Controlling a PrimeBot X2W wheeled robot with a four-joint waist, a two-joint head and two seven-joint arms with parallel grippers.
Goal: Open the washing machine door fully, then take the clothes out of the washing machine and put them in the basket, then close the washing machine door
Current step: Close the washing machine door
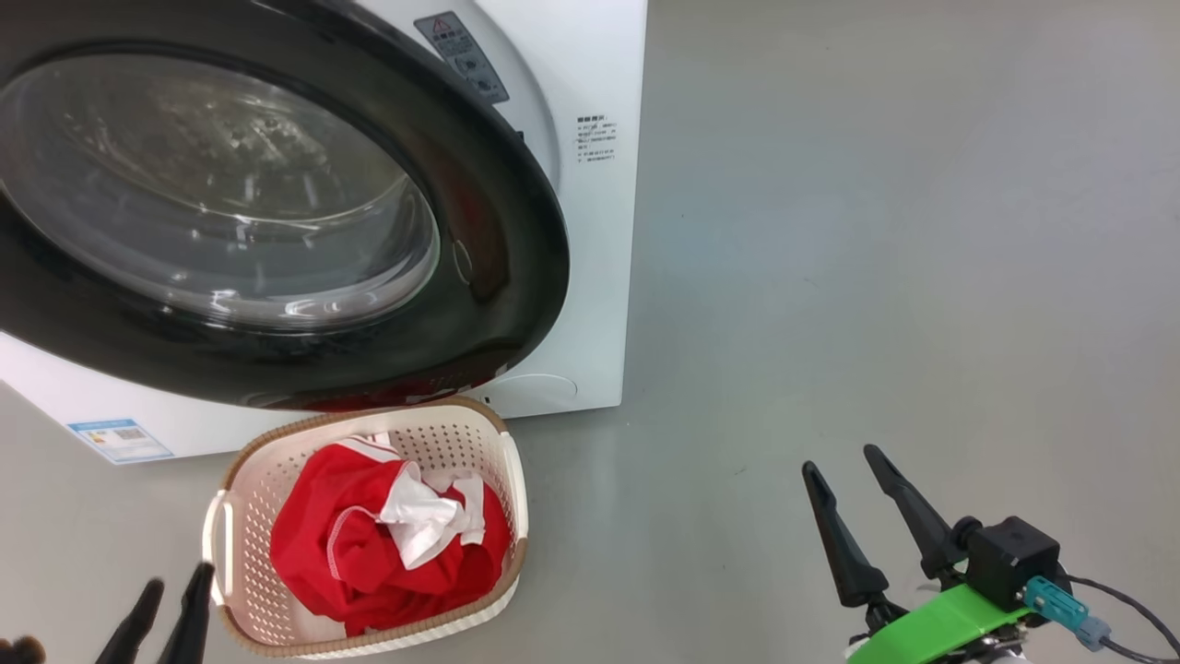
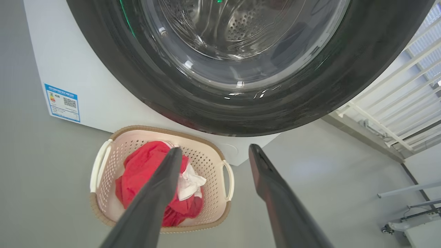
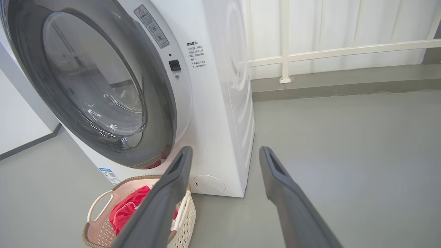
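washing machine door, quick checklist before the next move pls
1. Clothes in the basket: ok.
2. No red seen in the drum through the glass: ok, though only part of it is visible.
3. Left gripper and right gripper open and empty: ok.
4. Washing machine door latched: not ok, its edge stands off and the latch slot is uncovered.
5. Red streak at the door's lower edge, reflection or trapped cloth: cannot tell.
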